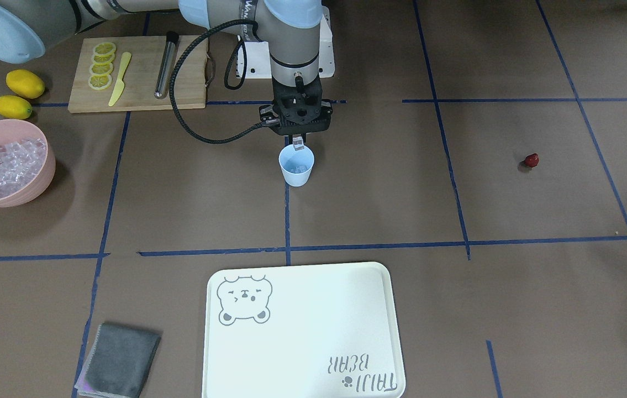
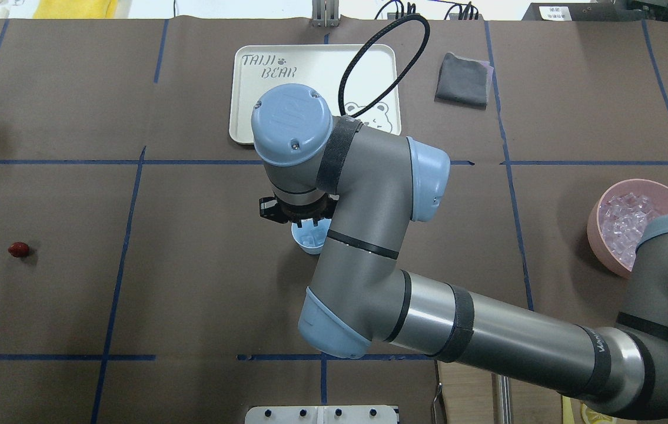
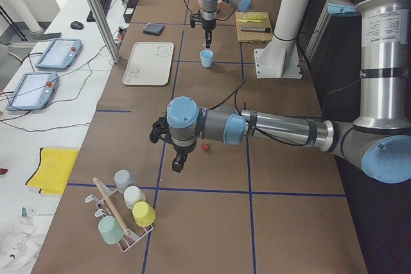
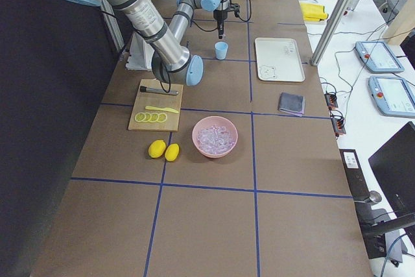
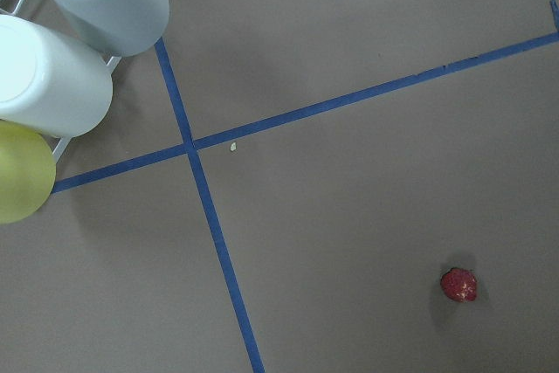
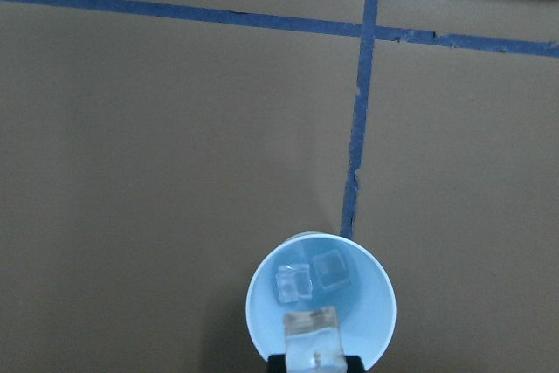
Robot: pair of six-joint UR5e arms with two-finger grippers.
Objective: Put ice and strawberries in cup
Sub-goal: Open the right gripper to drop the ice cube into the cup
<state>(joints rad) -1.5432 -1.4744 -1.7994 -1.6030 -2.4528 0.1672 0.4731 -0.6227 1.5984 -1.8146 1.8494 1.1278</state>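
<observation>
Pinched between the fingers of the right gripper (image 1: 297, 143), one ice cube (image 6: 312, 331) is seen closest to the right wrist camera, held over the rim of the cup (image 6: 374, 307). Two more cubes (image 6: 293, 283) are seen lying side by side on the cup's bottom. The cup is stood upright on a blue tape line near the table's middle, well apart from everything else. Further ice (image 1: 1, 166) is piled in the pink bowl (image 1: 42, 185) at the table's end on the robot's right, with two lemons (image 1: 25, 83) just beside it and a cutting board (image 1: 186, 83) with lemon slices (image 1: 102, 66) near by.

The strawberry (image 1: 531, 160) is left lying on the bare table on the robot's left side, far from the cup. It is also caught in the left wrist view, low and to the right. The left gripper (image 3: 178, 162) is hung above the table near the strawberry; whether its fingers are spread or closed cannot be told. A white tray (image 1: 379, 276) and a grey cloth (image 1: 120, 359) are placed at the operators' edge.
</observation>
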